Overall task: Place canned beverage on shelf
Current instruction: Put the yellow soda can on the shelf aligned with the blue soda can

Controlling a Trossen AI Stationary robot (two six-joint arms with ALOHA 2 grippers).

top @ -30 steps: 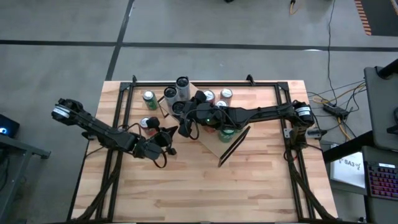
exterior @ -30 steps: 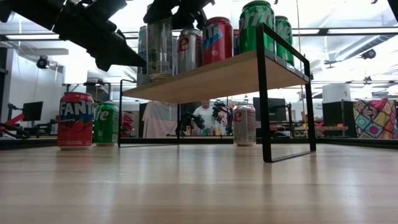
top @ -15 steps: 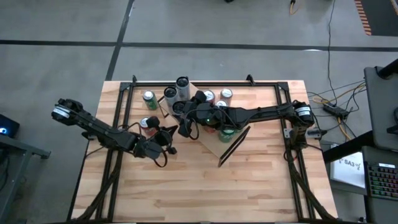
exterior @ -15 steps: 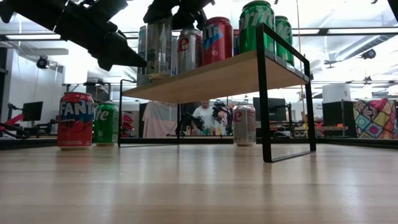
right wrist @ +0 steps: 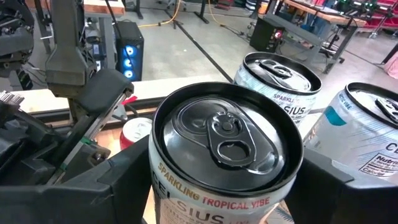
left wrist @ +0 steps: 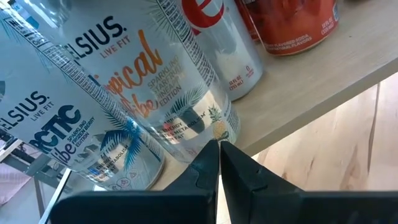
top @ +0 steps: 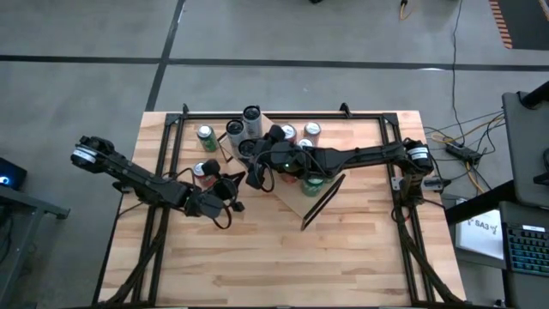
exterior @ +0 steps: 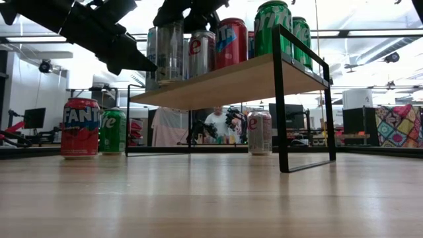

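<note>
A clear-and-silver Celsius "Tropical Vibe" can (right wrist: 224, 137) stands upright on the light-wood shelf board (exterior: 225, 82), near its left end and close to the edge (left wrist: 298, 93). My right gripper (right wrist: 227, 180) is at its top, part open around the can (exterior: 170, 49). My left gripper (left wrist: 219, 149) is shut, a little left of the shelf (top: 233, 196), with its tips pointing at the can's lower wall (left wrist: 199, 124). Other cans stand on the board behind and beside this one. My right gripper has the can between its two fingers (right wrist: 127, 180), on opposite sides of the wall just under the top rim (right wrist: 168, 174). The fingers come from the side. The can stands upright with its base on the shelf board. My left gripper's shut fingertips (left wrist: 211, 152) stand right at the can's base; I cannot tell whether they touch it.
Two more Celsius cans (right wrist: 277, 81) (right wrist: 367, 124) stand close by. Red (exterior: 231, 41) and green (exterior: 272, 26) cans fill the board's right part. A Fanta can (exterior: 80, 127) and a green can (exterior: 113, 131) stand on the table at the left, and one can (exterior: 259, 132) stands under the shelf.
</note>
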